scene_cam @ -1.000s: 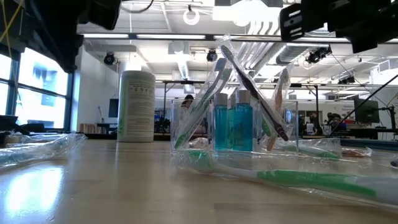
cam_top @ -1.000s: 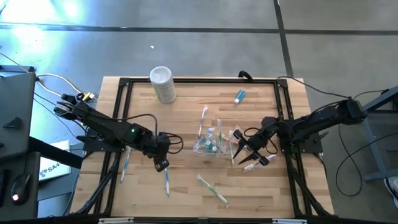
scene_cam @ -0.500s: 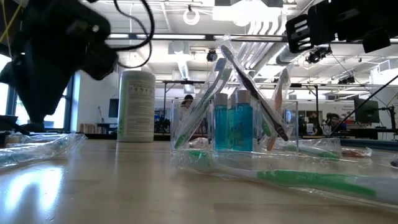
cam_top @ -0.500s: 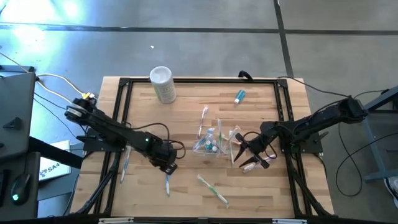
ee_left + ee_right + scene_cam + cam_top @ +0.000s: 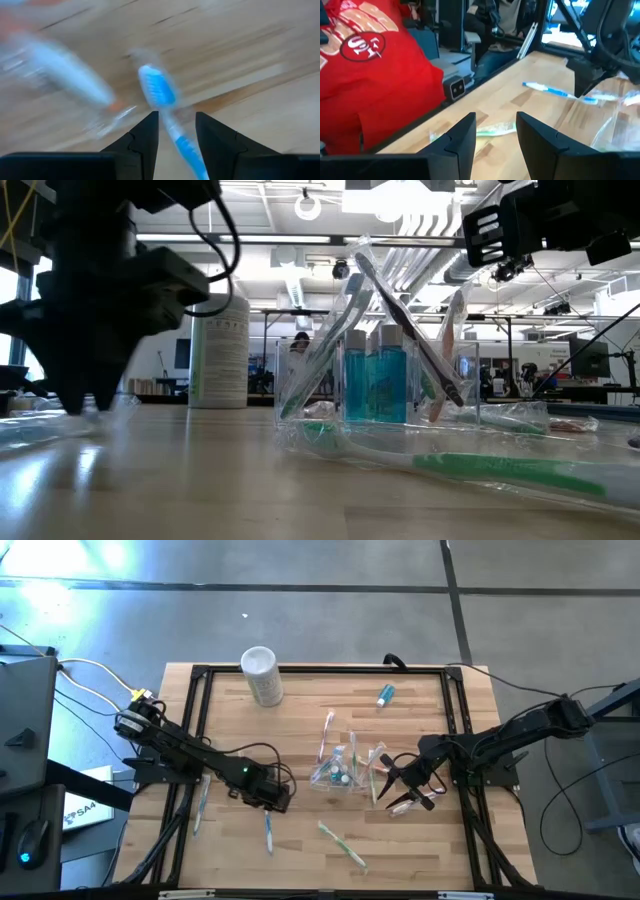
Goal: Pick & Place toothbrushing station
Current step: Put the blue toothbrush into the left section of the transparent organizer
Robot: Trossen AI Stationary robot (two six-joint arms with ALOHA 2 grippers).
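A blue toothbrush [image 5: 268, 830] in a clear wrapper lies flat on the table near its front edge. My left gripper [image 5: 272, 808] points down over its far end. It is open, with one finger on either side of the neck [image 5: 172, 131] just behind the bristle head [image 5: 157, 91], and a gap shows on both sides. The clear cup [image 5: 340, 772] stands mid-table, holding several toothbrushes and teal tubes [image 5: 378, 385]. Right of it my right gripper [image 5: 393, 795] hovers open and nearly level, with nothing between its fingers [image 5: 495, 116].
A white cylinder [image 5: 262, 675] stands at the far left and a loose teal tube [image 5: 385, 694] lies at the far side. A green toothbrush [image 5: 343, 844] lies near the front edge, and another wrapped one [image 5: 200, 805] lies at the left frame. A person in red [image 5: 375, 65] sits at the table's front side.
My left gripper has come down to the table over the blue toothbrush, shifting slightly toward the table's right and rolling about its own axis, so its fingers now straddle the brush. The toothbrush has stayed where it was.
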